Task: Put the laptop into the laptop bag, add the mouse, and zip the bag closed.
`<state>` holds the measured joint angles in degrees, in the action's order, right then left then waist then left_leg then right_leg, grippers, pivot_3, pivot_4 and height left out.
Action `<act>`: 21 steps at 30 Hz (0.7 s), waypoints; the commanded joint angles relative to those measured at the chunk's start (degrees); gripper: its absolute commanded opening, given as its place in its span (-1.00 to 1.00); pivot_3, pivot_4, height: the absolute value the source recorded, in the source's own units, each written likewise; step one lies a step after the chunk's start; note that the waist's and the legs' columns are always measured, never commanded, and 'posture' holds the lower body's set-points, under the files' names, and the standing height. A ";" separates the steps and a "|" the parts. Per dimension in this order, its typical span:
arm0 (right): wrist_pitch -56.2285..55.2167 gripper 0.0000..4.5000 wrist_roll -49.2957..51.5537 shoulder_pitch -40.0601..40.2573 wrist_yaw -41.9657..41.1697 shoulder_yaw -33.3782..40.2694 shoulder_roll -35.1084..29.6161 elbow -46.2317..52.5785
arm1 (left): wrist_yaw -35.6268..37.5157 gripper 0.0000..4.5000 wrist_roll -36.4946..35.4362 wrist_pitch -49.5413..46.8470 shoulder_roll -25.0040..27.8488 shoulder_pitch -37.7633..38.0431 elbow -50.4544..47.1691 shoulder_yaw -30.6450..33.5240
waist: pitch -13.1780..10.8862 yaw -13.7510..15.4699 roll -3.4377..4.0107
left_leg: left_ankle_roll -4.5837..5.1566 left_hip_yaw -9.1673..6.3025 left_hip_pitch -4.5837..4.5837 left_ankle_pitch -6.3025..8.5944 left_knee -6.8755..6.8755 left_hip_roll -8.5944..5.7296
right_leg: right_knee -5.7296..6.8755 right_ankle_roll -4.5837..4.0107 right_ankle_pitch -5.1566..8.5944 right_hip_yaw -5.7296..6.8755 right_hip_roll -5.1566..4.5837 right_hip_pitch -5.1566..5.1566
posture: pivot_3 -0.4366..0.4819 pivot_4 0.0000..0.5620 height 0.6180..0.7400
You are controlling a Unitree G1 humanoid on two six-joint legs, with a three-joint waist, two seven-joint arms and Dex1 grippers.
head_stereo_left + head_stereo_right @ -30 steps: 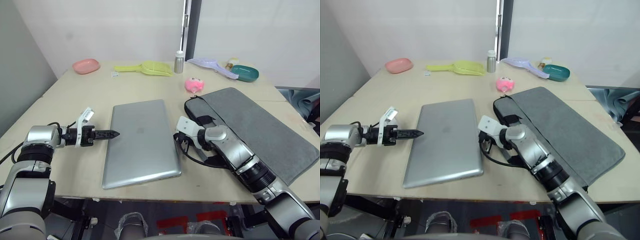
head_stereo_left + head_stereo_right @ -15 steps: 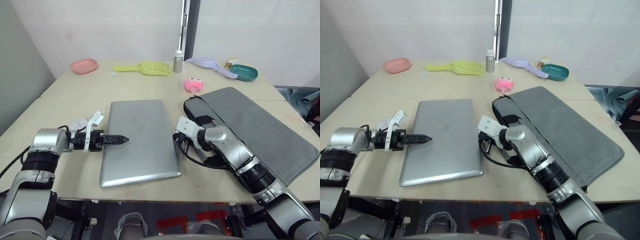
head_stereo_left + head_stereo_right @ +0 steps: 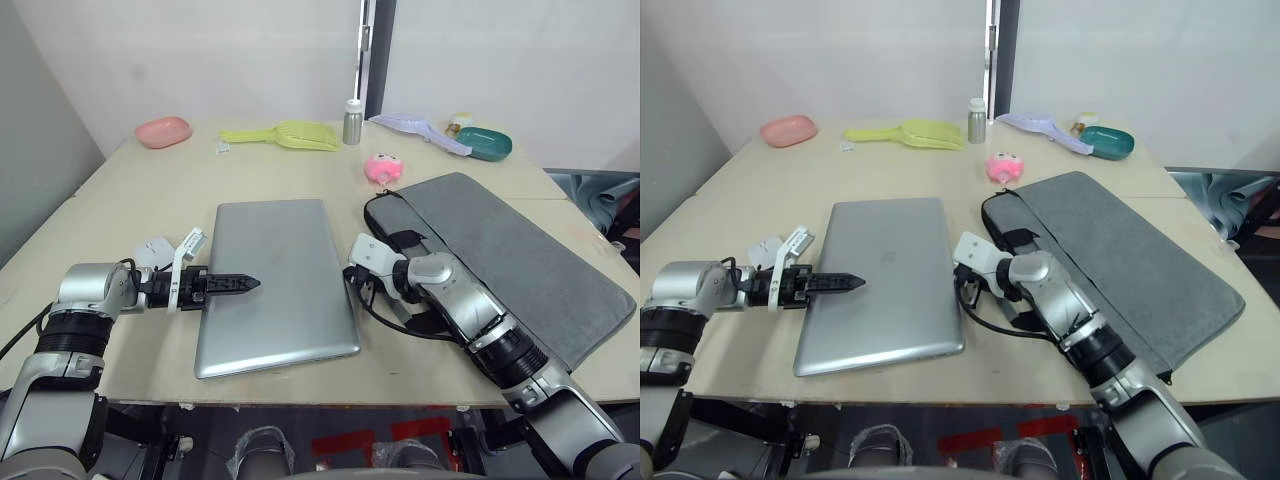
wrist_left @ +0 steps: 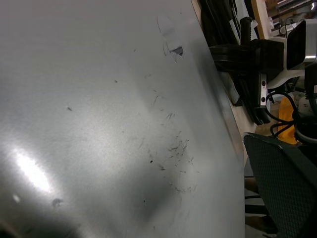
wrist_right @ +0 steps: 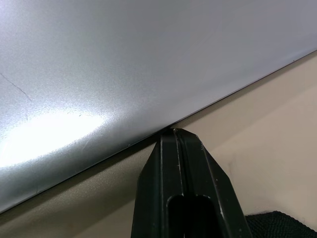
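Lying closed and flat near the front of the tabletop (image 3: 120,190), the laptop (image 3: 275,280) is not yet in the laptop bag (image 3: 520,260), so by my reading the task is at its first step: nothing packed, the mouse not added, the zip not run. The left hand (image 3: 240,284) reaches over the laptop's left edge, its black fingers wide open around it, one above the lid and one beneath the laptop, and holding nothing; whether they touch the metal I cannot tell. At the laptop's right edge sits the right hand (image 5: 181,144), its fingers together and empty, the tips right against the edge in the right wrist view. Just right of that arm the bag lies flat and angled on the tabletop, its black handles (image 3: 400,240) at the end nearest the laptop; whether its opening is unzipped I cannot tell. No white mouse can be picked out for certain.

Along the far side, left to right, stand a pink dish (image 3: 165,131), a yellow scoop (image 3: 285,136), a small metal bottle (image 3: 353,122), a pink toy (image 3: 383,168) close to the bag's far corner, a lilac scoop (image 3: 420,130) and a teal dish (image 3: 484,143). None lies between laptop and bag; the right arm itself and the handles occupy that gap.
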<state>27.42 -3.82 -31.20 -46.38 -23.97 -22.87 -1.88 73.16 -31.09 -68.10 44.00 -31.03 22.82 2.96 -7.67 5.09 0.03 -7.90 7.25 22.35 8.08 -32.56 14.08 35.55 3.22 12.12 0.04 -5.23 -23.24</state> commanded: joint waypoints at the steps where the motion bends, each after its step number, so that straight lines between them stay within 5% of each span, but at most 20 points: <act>1: -0.53 -1.00 0.21 0.83 -0.66 -0.14 0.12 0.23 | 0.49 0.64 -1.93 -0.04 1.09 -0.38 -1.25 1.19 | -0.01 0.01 0.00 | 0.00 0.00 0.00 0.00 0.00 0.00 | 0.00 0.00 0.00 0.00 0.00 0.00 | -0.05 -0.47 1.00; 10: -0.52 -1.00 0.09 0.90 -0.54 0.13 0.76 0.14 | -1.58 -0.64 -3.95 -1.05 -0.10 0.15 -2.05 2.44 | -0.01 0.33 -0.02 | 0.01 -0.02 0.01 0.00 0.01 -0.01 | -0.04 0.00 0.00 0.02 -0.01 0.02 | -0.05 -0.47 1.00; 21: -0.91 -1.00 0.47 2.15 -0.35 2.04 -0.34 0.56 | -8.06 -0.82 -12.72 -11.29 -0.72 4.91 -10.09 9.99 | -0.01 0.24 -0.03 | -0.01 -0.05 0.02 -0.01 0.08 -0.02 | -0.18 0.00 0.00 0.09 -0.01 0.09 | -0.05 -0.47 1.00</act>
<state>26.36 -3.70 -29.81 -46.60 -22.45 -22.84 -1.72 68.00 -43.28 -78.56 43.15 -26.49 17.25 11.83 -7.69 5.33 0.00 -7.90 7.21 22.36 8.08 -32.46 14.06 35.37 3.22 12.12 0.13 -5.24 -23.15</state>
